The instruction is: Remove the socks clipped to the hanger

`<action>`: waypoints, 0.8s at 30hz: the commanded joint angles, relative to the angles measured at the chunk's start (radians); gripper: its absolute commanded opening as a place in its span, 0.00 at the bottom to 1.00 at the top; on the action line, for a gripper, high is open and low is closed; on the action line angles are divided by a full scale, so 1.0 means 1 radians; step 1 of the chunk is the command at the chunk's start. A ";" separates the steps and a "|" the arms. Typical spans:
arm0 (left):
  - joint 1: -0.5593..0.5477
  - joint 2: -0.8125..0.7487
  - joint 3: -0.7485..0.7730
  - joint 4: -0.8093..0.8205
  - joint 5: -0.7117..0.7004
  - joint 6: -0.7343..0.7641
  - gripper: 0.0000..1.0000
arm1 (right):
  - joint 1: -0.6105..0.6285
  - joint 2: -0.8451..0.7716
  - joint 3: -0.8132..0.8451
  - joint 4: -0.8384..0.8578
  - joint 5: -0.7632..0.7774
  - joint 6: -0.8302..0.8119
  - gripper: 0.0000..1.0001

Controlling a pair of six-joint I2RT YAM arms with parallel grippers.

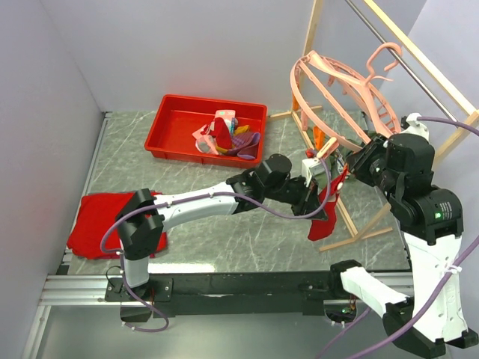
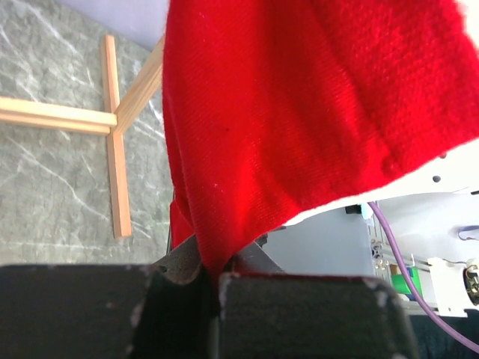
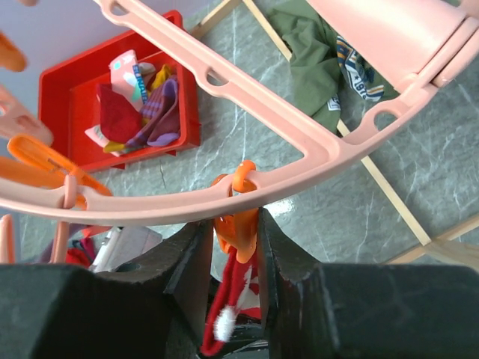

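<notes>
a: where's the hanger (image 3: 150, 209)?
b: from the right wrist its pink rim curves across the middle of the frame; overhead it sits at upper right, tilted, inside the wooden frame (image 1: 314, 30).
a: and the right gripper (image 3: 236, 247)?
b: clenched on an orange clip (image 3: 236, 224) that dangles from that rim; one finger presses each side of it.
a: the sock on it?
b: a red sock (image 1: 323, 221) hangs under the clip, right of centre overhead; the left gripper (image 2: 213, 288) is pinched tight on its fabric, which fills the top of the left wrist view.
a: other socks?
b: a pile of socks (image 1: 228, 136) lies in the red tray (image 1: 168, 131) at upper centre overhead; an olive green sock (image 3: 307, 52) lies on the table (image 1: 224, 239) by the frame's foot, upper right of the right wrist view.
a: anything else?
b: a red cloth (image 1: 97, 224) lies flat at lower left overhead, beside the left arm's base.
</notes>
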 commanded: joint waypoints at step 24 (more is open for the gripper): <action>-0.029 -0.305 -0.227 -0.246 -0.338 0.202 0.01 | -0.014 -0.023 0.000 0.034 -0.019 -0.008 0.00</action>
